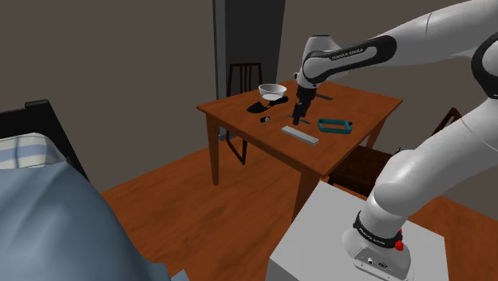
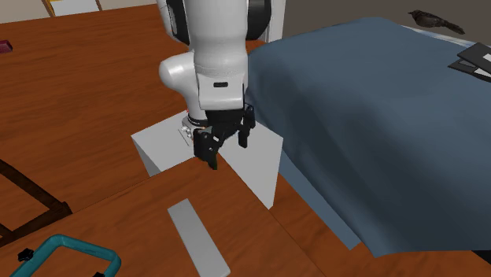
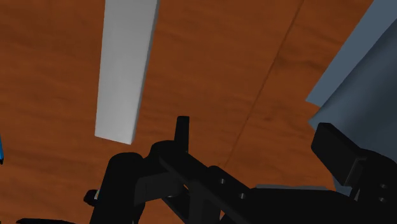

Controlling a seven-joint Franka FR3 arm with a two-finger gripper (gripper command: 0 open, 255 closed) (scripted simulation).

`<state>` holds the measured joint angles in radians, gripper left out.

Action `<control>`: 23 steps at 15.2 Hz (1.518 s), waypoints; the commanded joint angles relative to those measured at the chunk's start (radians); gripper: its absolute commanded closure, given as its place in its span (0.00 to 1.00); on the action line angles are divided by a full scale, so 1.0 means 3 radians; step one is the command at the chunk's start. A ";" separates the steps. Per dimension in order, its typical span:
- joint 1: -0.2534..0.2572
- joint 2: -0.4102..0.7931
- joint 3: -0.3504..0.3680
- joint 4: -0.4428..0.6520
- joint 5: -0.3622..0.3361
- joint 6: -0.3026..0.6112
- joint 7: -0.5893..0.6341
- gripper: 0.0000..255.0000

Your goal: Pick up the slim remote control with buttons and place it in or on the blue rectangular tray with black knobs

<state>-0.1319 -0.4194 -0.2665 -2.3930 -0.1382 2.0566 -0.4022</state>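
Observation:
The remote control (image 1: 299, 134) is a plain grey slim slab lying flat on the brown wooden table (image 1: 351, 102); no buttons show on it. It also appears in the second exterior view (image 2: 197, 238) and the wrist view (image 3: 127, 63). The blue tray (image 1: 335, 131) with black knobs sits just beyond it, towards the shoulder view's right; its teal rim (image 2: 83, 245) is in the second exterior view's lower left. My gripper (image 1: 298, 118) hovers over the table close to one end of the remote, not touching it. Its black fingers (image 2: 208, 149) stand apart, open and holding nothing.
A white bowl (image 1: 272, 92) and some black items (image 1: 257, 106) stand at the table's far side. Dark chairs (image 1: 243, 76) flank the table. A bed with a blue cover (image 2: 378, 118) lies beside my white stand (image 2: 169, 145), and a black bird figure (image 2: 433, 20) rests on it.

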 commanded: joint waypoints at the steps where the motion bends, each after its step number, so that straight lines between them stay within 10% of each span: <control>1: -0.0027 0.0198 -0.0115 0.0058 0.0012 0.0121 -0.0126 0.00; 12: -0.0170 0.1537 -0.0595 0.0691 0.0501 0.0621 -0.0932 0.00; 23: -0.0202 0.1796 -0.0583 0.0593 0.0657 0.0947 -0.1050 0.00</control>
<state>-0.1923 0.1177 -0.4414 -2.2147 0.0578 2.3384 -0.7166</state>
